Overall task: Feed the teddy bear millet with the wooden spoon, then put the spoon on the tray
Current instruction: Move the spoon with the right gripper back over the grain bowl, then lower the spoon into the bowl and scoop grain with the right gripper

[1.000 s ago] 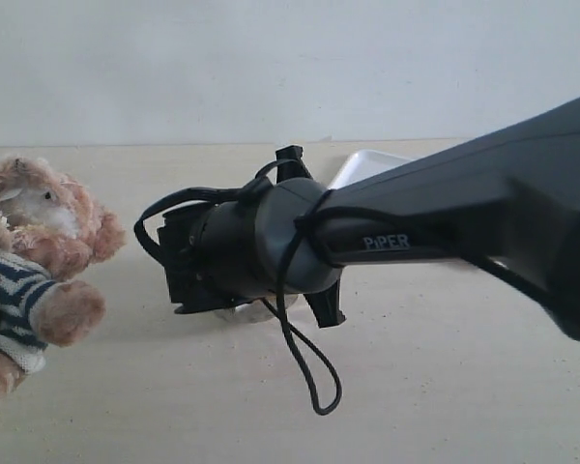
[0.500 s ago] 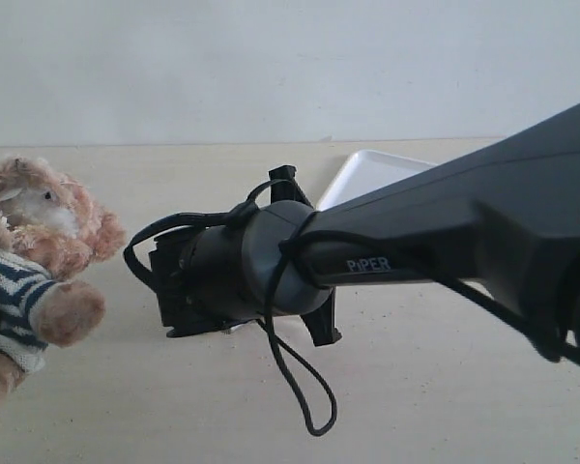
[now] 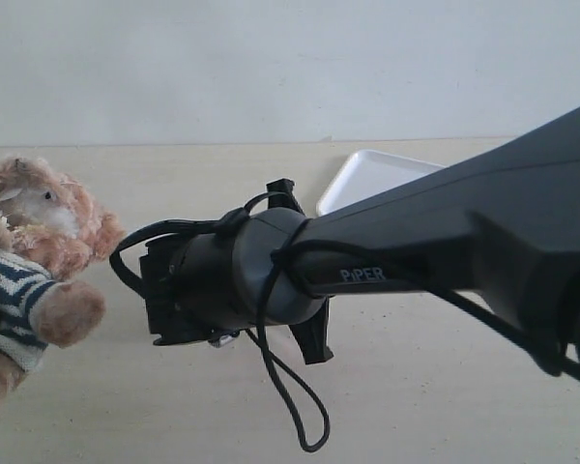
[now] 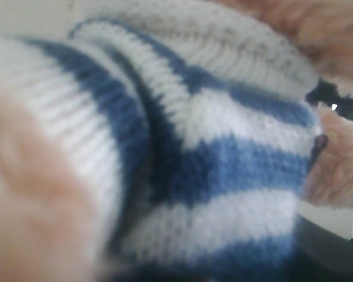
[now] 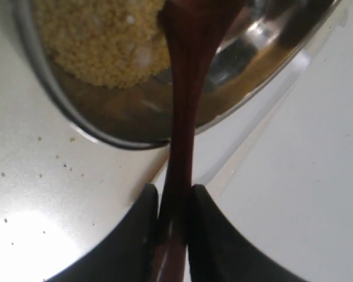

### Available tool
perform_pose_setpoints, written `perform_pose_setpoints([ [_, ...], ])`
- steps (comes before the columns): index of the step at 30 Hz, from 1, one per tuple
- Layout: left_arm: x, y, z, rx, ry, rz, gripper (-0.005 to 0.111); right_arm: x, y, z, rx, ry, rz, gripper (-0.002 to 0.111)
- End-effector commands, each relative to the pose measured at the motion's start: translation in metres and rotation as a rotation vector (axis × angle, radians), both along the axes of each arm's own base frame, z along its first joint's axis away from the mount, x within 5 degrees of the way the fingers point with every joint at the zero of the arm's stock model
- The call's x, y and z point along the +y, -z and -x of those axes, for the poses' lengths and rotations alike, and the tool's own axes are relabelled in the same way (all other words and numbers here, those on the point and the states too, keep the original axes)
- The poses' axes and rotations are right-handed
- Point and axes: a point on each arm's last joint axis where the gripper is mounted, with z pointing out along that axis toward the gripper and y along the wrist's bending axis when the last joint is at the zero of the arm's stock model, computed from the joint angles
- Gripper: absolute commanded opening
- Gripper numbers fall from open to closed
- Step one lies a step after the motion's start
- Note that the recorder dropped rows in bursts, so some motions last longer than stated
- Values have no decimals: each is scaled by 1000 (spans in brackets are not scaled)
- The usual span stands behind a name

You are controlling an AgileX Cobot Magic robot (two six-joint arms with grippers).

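Note:
The teddy bear point(image 3: 39, 242) sits at the table's left edge, and its navy-and-white striped shirt point(image 4: 223, 170) fills the left wrist view, blurred and very close. No left gripper fingers show. My right gripper point(image 5: 173, 202) is shut on the handle of the dark wooden spoon point(image 5: 182, 117). The spoon's front end reaches over the metal bowl point(image 5: 247, 64), beside the yellow millet point(image 5: 100, 41). In the exterior view the right arm's wrist point(image 3: 232, 275) hides the bowl and spoon, a short way right of the bear. The white tray point(image 3: 367, 179) lies behind the arm.
The right arm point(image 3: 445, 242) crosses from the right edge past the middle, with a black cable loop point(image 3: 290, 396) hanging below it. A pale wall stands behind the wooden table point(image 3: 445, 406). In the right wrist view the tray's surface point(image 5: 306, 188) lies beside the bowl.
The right arm has moved left and slightly down toward the bear, uncovering more of the tray. The bear has not moved.

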Motion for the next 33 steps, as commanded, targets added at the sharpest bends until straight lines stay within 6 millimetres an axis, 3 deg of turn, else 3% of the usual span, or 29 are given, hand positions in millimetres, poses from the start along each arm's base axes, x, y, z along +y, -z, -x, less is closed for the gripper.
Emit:
perform_pose_setpoints([
  [1, -1, -5, 0, -21, -9, 11, 7, 1, 1, 4, 30, 20, -14, 3],
  [13, -1, -5, 0, -21, -9, 11, 7, 15, -14, 1, 56, 73, -137, 3],
  [33, -1, -5, 0, -20, -8, 12, 7, 5, -10, -2, 179, 205, -217, 3],
])
